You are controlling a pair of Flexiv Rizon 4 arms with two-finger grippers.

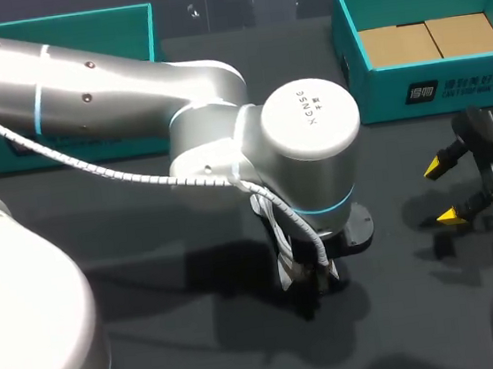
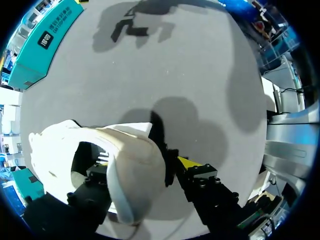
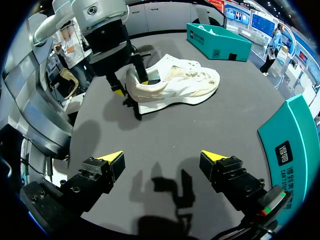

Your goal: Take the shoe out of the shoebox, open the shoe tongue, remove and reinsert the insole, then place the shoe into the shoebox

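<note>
Left gripper (image 2: 145, 164) closing on the white sneaker's (image 3: 180, 82) heel, right gripper (image 3: 161, 159) spread apart. I'd get that heel pinned firmly.

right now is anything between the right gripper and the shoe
Nothing visible. Only bare table lies between the open right gripper and the white shoe. The left gripper is closing on the shoe at its heel, so that end is taken, while the side and toe are free.

Dark grey surface (image 1: 421, 307), white shoe (image 3: 175, 82) resting on its sole near the middle, open teal box (image 1: 436, 92) holding brown card at far right, second teal box (image 1: 69, 31) far left.
</note>
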